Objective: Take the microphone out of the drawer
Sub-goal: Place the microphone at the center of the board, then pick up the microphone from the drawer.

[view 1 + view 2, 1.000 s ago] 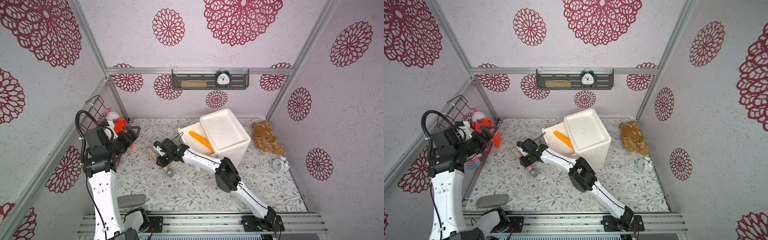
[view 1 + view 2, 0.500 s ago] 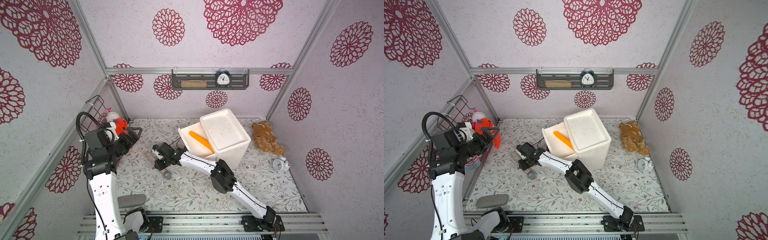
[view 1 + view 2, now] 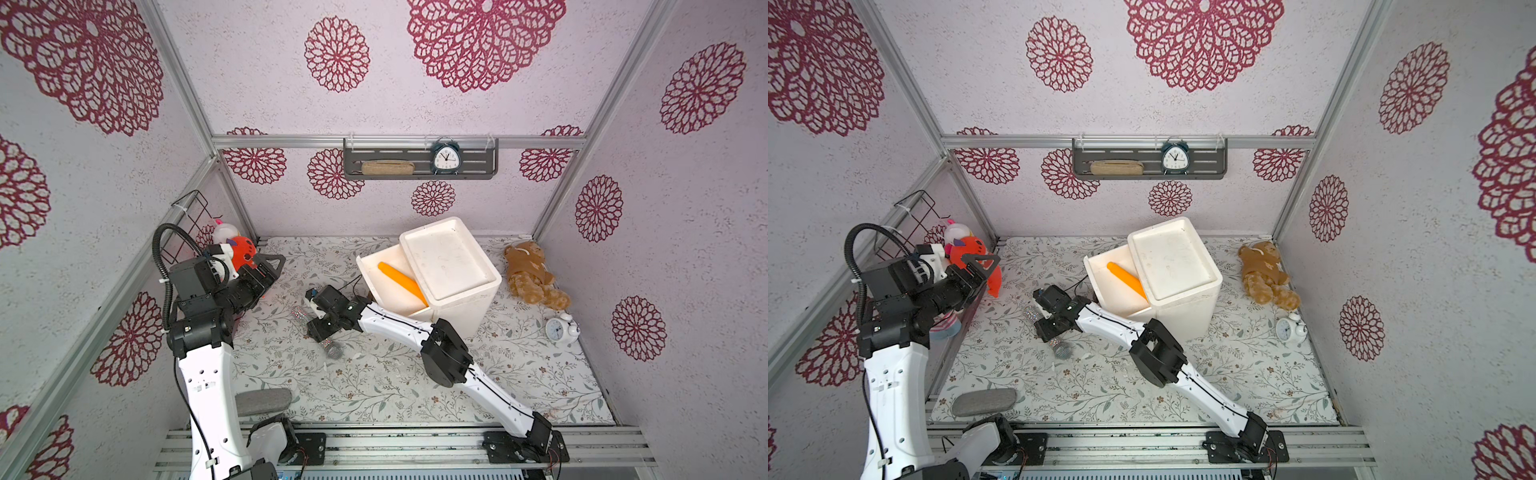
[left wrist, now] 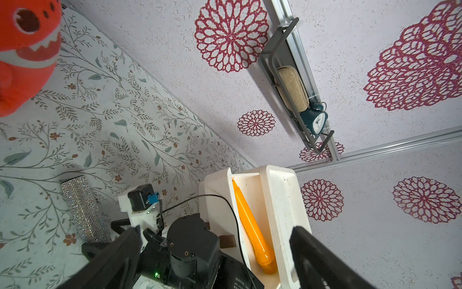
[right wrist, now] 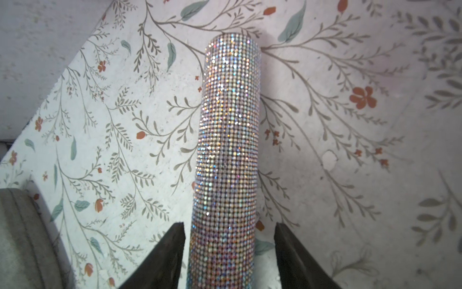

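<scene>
The rhinestone-covered microphone (image 3: 300, 312) (image 3: 1032, 313) lies on the floral mat, out of the drawer, its mesh head (image 3: 333, 348) toward the front. My right gripper (image 3: 321, 328) (image 5: 228, 226) points down over its handle (image 5: 227, 150), jaws open, with a gap on each side. The white drawer (image 3: 382, 286) (image 3: 1108, 286) (image 4: 217, 190) stands pulled out of its white box, with an orange stick-shaped thing (image 3: 401, 280) inside. My left gripper (image 3: 270, 266) (image 3: 980, 262) (image 4: 217, 229) hovers open and empty at the left.
An orange plush (image 3: 241, 255) and a wire basket (image 3: 187, 224) sit by the left wall. A teddy bear (image 3: 530, 272) and a white alarm clock (image 3: 561, 330) are at the right. A grey pouch (image 3: 262, 401) lies at the front. A wall shelf (image 3: 419, 166) hangs behind.
My right gripper has opened and let go of the microphone, which now rests on the mat. The right wrist sank slightly toward the mat. The left arm shifted only slightly.
</scene>
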Tool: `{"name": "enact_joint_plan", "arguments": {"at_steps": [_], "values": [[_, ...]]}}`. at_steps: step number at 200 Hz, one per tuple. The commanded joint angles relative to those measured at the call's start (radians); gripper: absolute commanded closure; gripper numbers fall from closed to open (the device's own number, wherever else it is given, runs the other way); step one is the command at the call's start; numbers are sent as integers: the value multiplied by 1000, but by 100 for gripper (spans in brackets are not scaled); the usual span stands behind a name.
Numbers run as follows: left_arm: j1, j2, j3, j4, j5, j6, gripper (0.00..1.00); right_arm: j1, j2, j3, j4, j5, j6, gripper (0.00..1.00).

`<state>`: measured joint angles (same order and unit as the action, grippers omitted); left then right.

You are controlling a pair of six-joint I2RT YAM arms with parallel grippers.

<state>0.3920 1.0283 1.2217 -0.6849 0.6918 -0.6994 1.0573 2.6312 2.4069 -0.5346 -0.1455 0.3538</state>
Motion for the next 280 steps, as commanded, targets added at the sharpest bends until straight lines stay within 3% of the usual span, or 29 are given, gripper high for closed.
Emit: {"name": "enact_joint_plan", "arguments": {"at_steps": [1,69,184,228,257,280], "values": [[4,6,-5,29,15,12,3,-3,-75,34,21,24,-38,31],[-4,10,9,35,24,5,3,-10,-195,34,23,56,-117,1],[-5,-34,42,7,12,-5,3,-48,-432,34,18,72,-221,1],[-19,-24,50,-11,18,-6,3,-76,-541,26,-53,147,-281,1],[-78,-1,69,-24,-16,-8,3,-106,-613,-15,-98,209,-310,1],[-180,39,115,-64,-97,10,3,-148,-687,-88,-114,237,-314,1]]}}
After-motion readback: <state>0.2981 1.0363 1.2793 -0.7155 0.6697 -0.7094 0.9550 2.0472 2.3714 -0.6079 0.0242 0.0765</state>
